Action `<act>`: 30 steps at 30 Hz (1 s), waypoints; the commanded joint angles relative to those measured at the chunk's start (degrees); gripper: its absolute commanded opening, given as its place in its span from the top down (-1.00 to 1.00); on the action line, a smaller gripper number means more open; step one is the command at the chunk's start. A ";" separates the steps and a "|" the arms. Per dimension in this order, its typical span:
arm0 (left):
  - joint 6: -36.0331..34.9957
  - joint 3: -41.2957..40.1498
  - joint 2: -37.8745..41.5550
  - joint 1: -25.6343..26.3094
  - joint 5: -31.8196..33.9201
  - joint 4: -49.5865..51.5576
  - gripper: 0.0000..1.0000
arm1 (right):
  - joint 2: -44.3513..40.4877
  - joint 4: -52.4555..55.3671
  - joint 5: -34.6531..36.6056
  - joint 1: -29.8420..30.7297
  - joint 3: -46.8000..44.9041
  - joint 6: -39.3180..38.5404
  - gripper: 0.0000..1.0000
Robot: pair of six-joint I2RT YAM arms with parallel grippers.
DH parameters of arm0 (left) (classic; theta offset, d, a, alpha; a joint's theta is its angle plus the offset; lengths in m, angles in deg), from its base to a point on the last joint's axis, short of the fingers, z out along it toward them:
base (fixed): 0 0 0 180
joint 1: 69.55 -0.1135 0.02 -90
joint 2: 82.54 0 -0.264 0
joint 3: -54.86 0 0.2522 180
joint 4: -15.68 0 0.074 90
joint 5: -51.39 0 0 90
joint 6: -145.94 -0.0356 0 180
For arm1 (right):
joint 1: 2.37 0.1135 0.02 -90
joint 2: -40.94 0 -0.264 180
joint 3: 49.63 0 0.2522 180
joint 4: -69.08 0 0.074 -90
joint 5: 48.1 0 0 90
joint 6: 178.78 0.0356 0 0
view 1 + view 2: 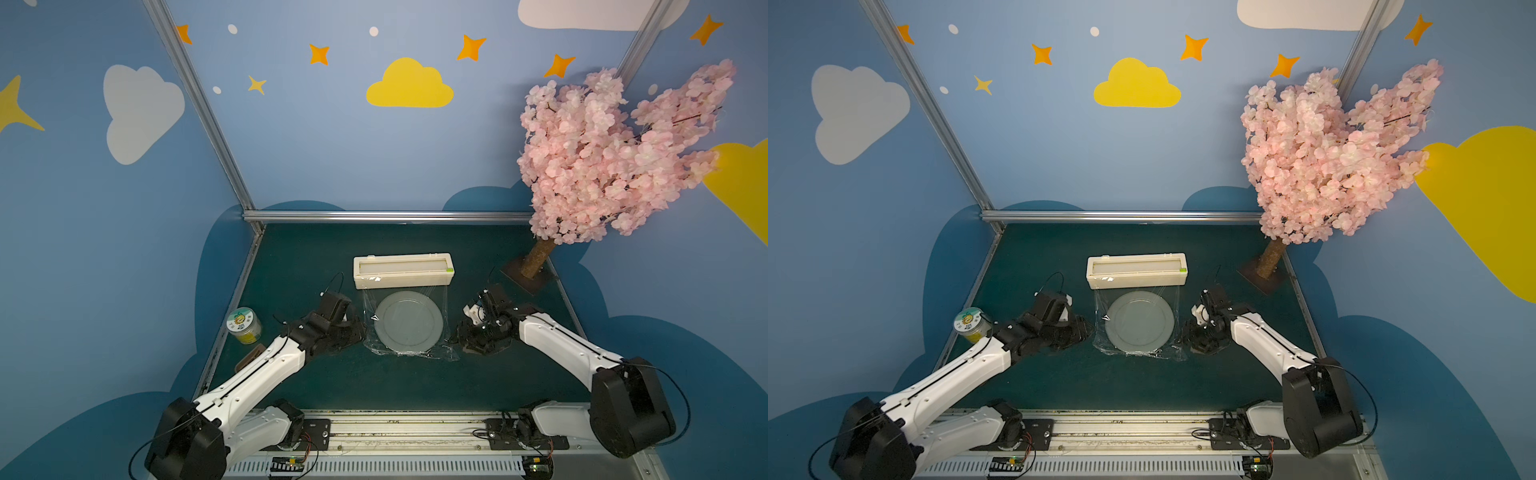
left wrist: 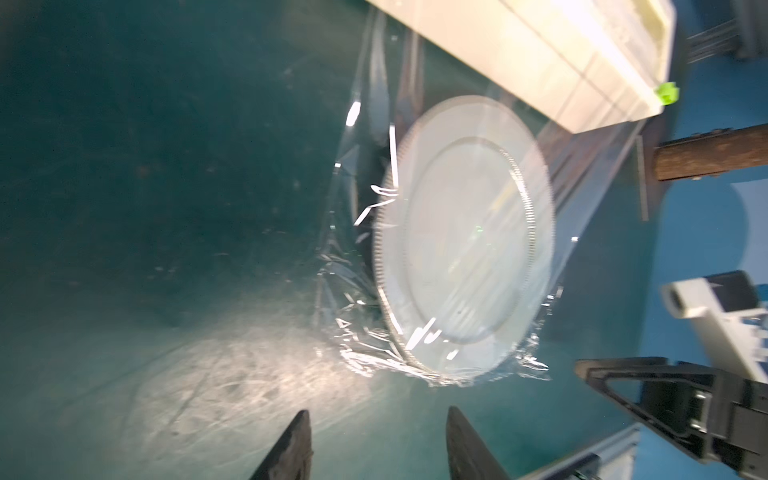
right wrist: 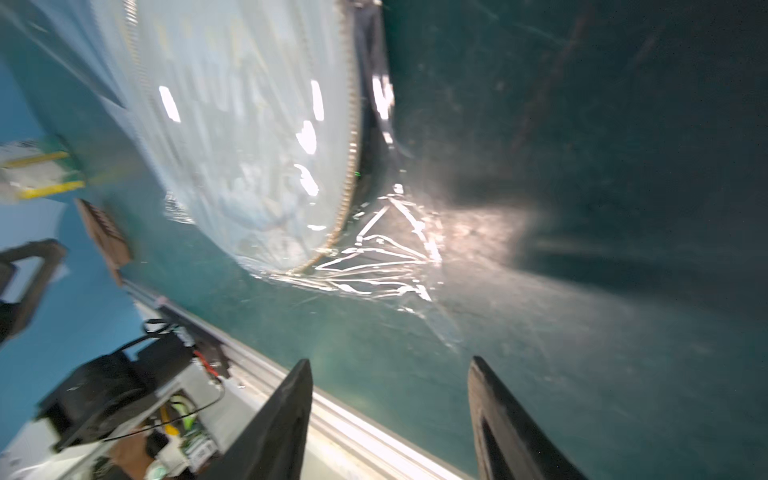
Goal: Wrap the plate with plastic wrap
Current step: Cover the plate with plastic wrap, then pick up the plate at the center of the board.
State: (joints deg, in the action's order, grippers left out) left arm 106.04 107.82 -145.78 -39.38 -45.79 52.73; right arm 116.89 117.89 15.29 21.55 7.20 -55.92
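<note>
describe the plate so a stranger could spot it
On the dark green table, find the long cream rectangular box near the back. Directly in front lies the round flat pale grey plate under thin clear wrinkled film. Unlike the small round-lidded jar far left, it is wide and flat.

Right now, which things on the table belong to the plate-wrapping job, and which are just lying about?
For the job: plate, plastic wrap, cream dispenser box.
Just lying about: round-lidded jar, pink blossom tree, small brown block.
</note>
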 commanded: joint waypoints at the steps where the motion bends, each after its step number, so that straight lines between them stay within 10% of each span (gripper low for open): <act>1: 6.02 -3.11 -4.50 0.15 -7.14 -10.85 -0.04 | 2.14 -7.69 -4.33 1.54 -2.11 6.65 -0.22; 30: 12.82 -5.94 -32.89 0.32 -17.08 -34.93 -0.02 | 22.10 -58.17 2.37 8.44 -13.82 37.10 -0.07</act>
State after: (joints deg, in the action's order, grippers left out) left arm 118.20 103.93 -175.09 -39.95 -63.05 18.08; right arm 133.56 67.01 9.14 28.08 -3.88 -21.60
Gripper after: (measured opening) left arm 0.508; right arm 0.540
